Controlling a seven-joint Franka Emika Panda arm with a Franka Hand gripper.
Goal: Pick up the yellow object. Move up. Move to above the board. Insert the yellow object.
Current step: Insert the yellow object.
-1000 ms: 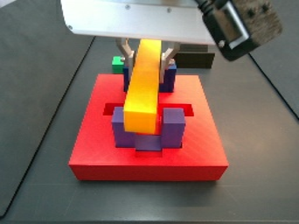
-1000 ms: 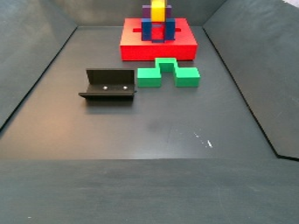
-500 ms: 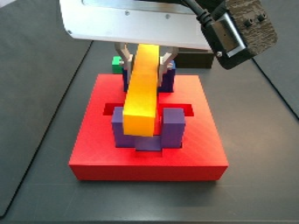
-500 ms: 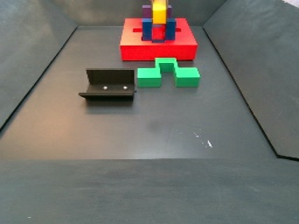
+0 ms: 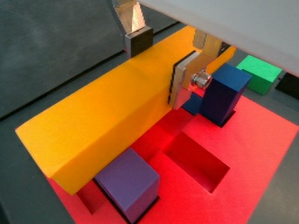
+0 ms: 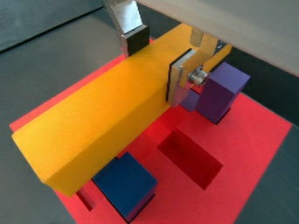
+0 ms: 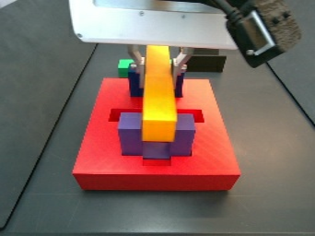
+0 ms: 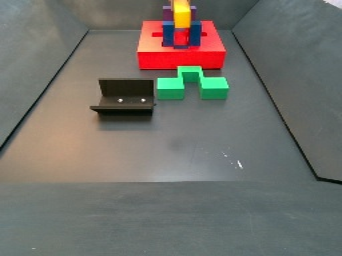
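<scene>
My gripper (image 5: 162, 68) is shut on the yellow object (image 5: 111, 109), a long yellow-orange bar, with one finger pad (image 5: 184, 77) flat on its side and the other finger (image 5: 139, 39) on the far side. It shows the same way in both wrist views (image 6: 158, 68). The bar (image 7: 157, 92) hangs about level over the red board (image 7: 154, 164), its near end between two purple posts (image 7: 133, 136). In a side view the bar (image 8: 181, 13) stands above the board (image 8: 183, 48) at the far end. The gripper (image 7: 160, 57) is partly hidden by the wrist housing.
A green notched block (image 8: 191, 83) lies in front of the board, and the dark fixture (image 8: 123, 98) stands to its left. A black block (image 7: 207, 63) and a green piece (image 7: 125, 66) lie behind the board. A recessed slot (image 5: 198, 162) opens beside the posts.
The bar's near end has swung slightly right and now lines up straighter between the two purple posts. The gripper has shifted a little right with it.
</scene>
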